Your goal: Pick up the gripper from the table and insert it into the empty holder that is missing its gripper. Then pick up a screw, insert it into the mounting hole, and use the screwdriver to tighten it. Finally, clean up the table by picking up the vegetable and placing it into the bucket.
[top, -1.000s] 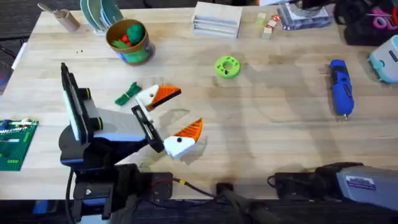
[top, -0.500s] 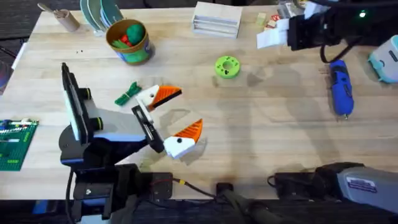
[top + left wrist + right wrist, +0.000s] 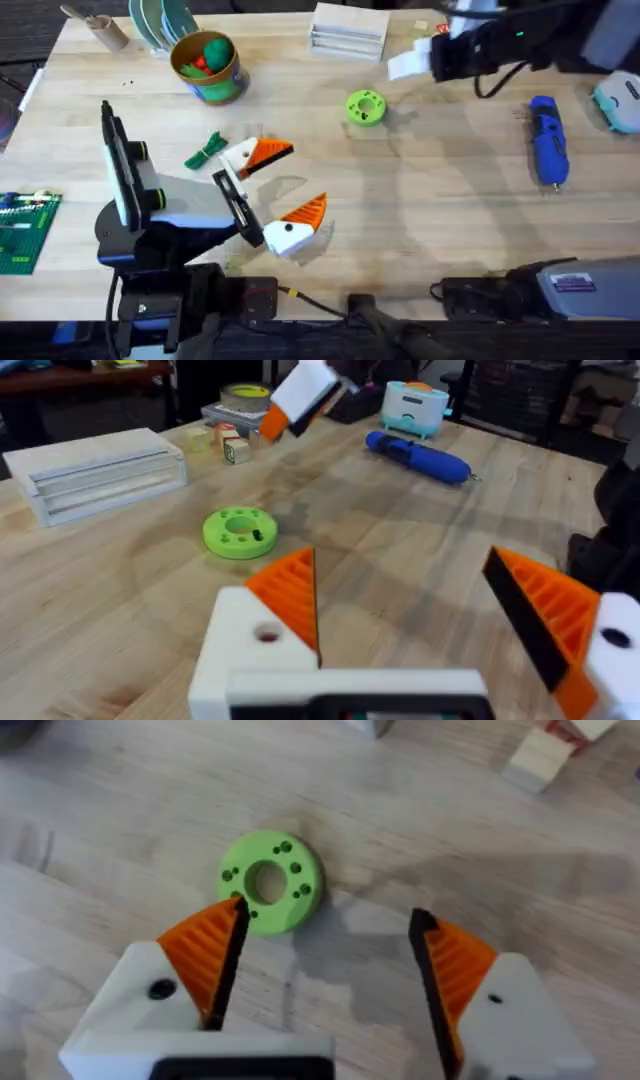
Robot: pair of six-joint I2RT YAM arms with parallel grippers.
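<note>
Overhead view: my right gripper (image 3: 400, 66), jaws spread and empty, has swept from the bench's far-right corner toward the green disc (image 3: 365, 108); left gripper (image 3: 285, 190) spread, idle.

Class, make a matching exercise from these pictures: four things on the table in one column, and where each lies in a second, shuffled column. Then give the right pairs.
Things
1. screwdriver
2. vegetable
3. bucket
4. green disc

Places
A. far left of the table, beside stacked plates
B. right side of the table
C. mid-table, below the right gripper
D. just left of the left gripper

Pairs: 1-B, 2-D, 3-A, 4-C
</note>
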